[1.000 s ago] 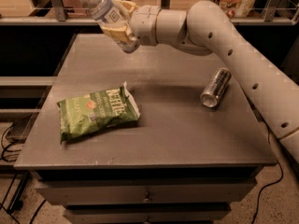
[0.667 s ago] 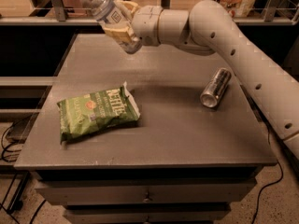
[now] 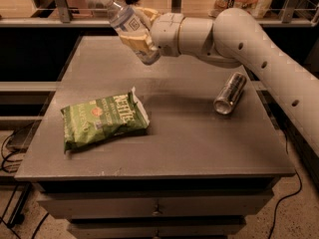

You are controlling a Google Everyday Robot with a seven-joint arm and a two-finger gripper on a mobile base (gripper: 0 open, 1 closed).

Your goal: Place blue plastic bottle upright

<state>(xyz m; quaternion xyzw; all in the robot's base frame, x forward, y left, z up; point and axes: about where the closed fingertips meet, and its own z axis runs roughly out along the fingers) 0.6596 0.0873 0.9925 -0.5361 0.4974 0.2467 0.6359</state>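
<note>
Gripper [image 3: 137, 34] hovers over the grey bench [image 3: 199, 148], far-left end, fingers [image 3: 134, 43] clamped round the small, clear, ribbed blue plastic bottle [image 3: 125, 21], which is tilted cap-up-left. Let go at that slant and it'd probably topple and roll.

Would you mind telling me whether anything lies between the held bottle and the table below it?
Nothing visible does. The pincer grips the blue plastic bottle, tilted, above the table near its far edge. The chip bag lies nearer the front left, and the silver can lies to the right.
</note>
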